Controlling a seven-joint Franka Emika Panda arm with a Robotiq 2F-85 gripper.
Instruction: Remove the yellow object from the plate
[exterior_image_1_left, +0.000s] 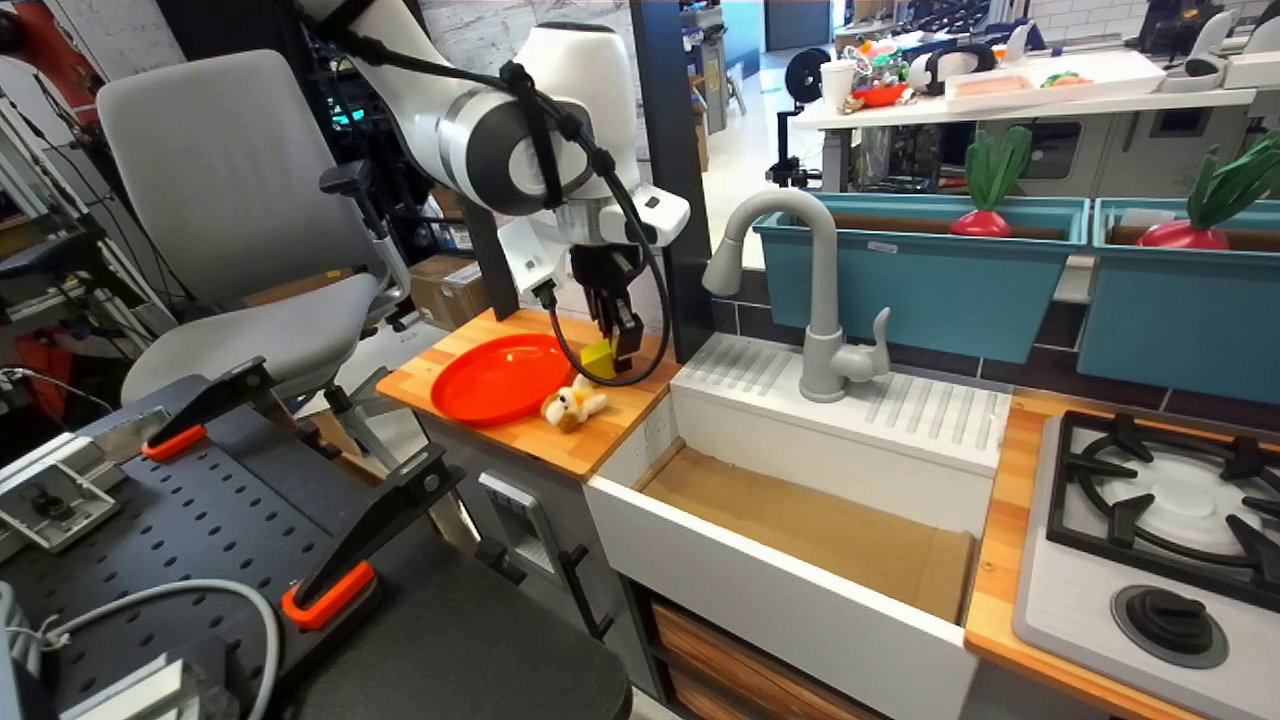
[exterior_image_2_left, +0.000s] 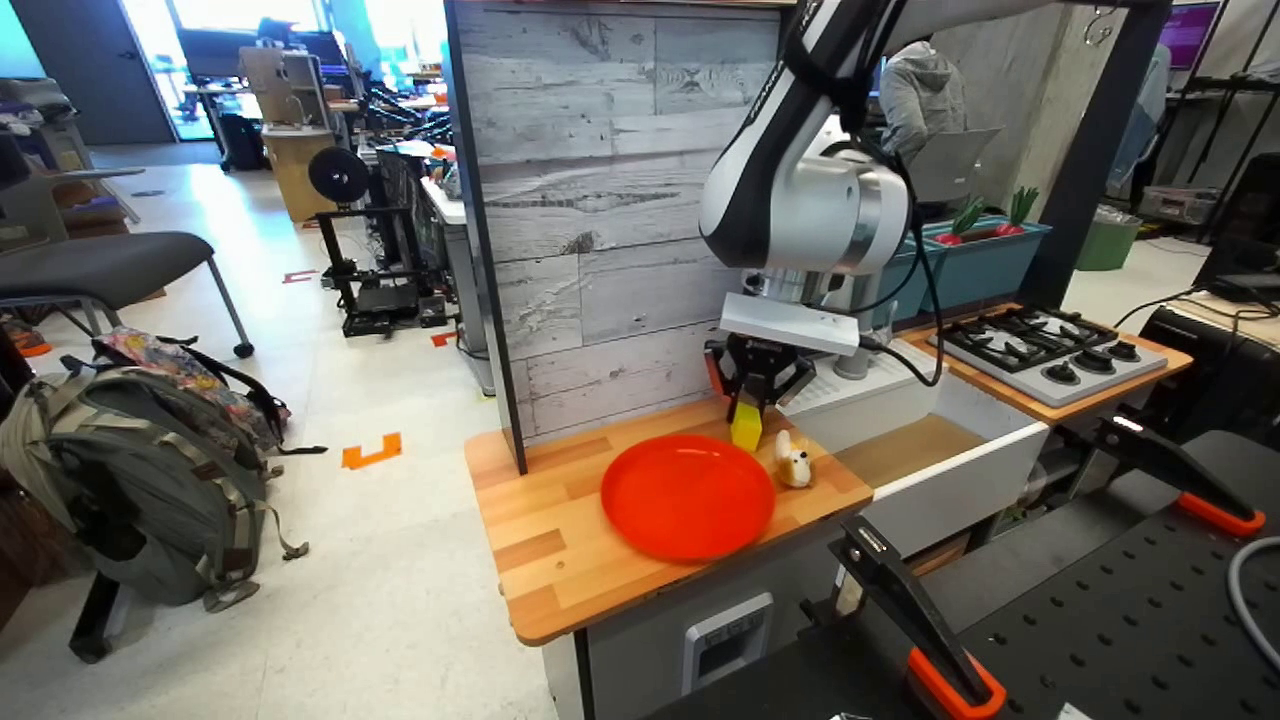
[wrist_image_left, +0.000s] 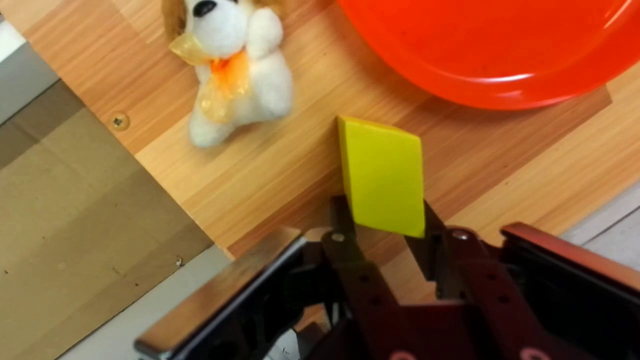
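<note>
A bright yellow block (wrist_image_left: 385, 175) with flat faces is the yellow object here. It also shows in both exterior views (exterior_image_1_left: 597, 361) (exterior_image_2_left: 746, 426). My gripper (wrist_image_left: 384, 220) is shut on it, with one black finger against each side. The block hangs down from the fingertips at the wooden counter, beside the plate and apart from it. I cannot tell whether its lower end touches the wood. The round orange-red plate (exterior_image_2_left: 688, 497) has nothing on it; it also shows in an exterior view (exterior_image_1_left: 505, 380) and at the top right of the wrist view (wrist_image_left: 500, 55).
A small white and brown plush dog (wrist_image_left: 240, 90) lies on the counter near the plate, also seen in both exterior views (exterior_image_1_left: 570, 405) (exterior_image_2_left: 795, 466). The sink (exterior_image_1_left: 800, 530) with its faucet (exterior_image_1_left: 823, 290) adjoins the counter. A wood-pattern wall panel (exterior_image_2_left: 620, 220) stands behind.
</note>
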